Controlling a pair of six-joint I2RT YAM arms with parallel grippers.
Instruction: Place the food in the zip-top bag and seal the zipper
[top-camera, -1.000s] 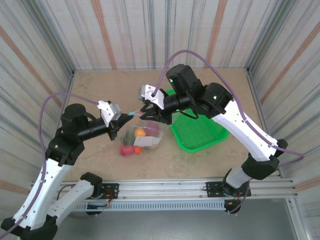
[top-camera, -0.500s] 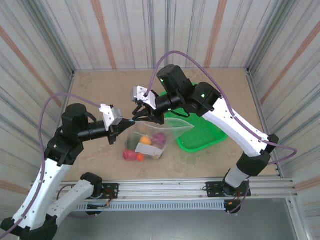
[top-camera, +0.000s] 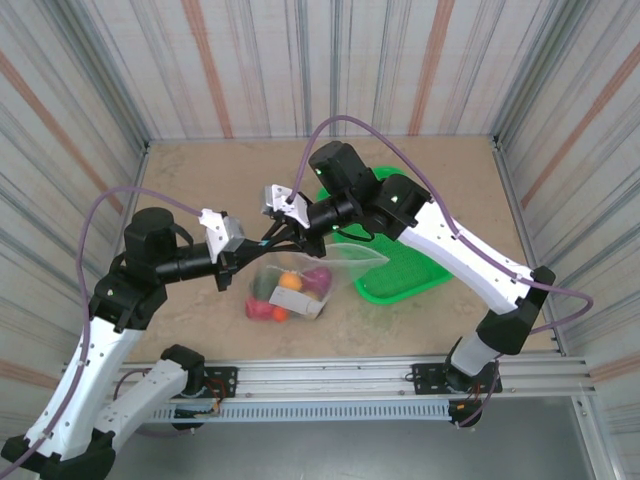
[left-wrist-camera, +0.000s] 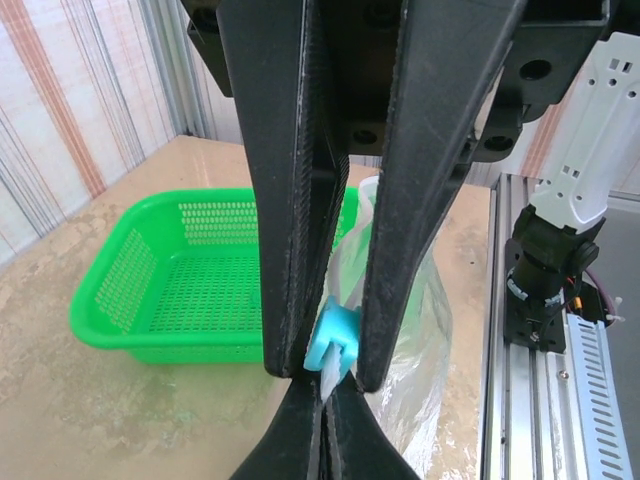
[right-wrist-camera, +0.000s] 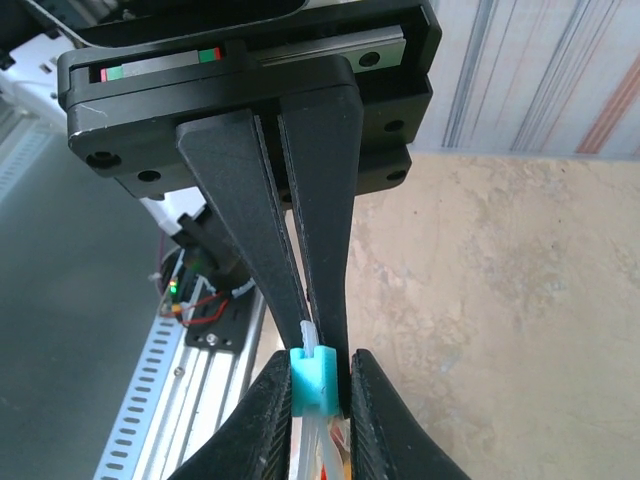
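Zip-top bag (top-camera: 345, 255) held up by its zipper (left-wrist-camera: 330, 340), food (top-camera: 290, 283) inside
The left gripper (left-wrist-camera: 328, 375) is clamped tight on the zipper just beside its blue slider, and the right gripper (right-wrist-camera: 315, 360) has its part-open fingers around the slider itself; the bag hangs under them, near the green basket (top-camera: 400, 270)

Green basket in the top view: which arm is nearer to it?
Right. The right arm reaches across above the green mesh basket. The left arm sits off to the basket's left, beyond the zip-top bag.
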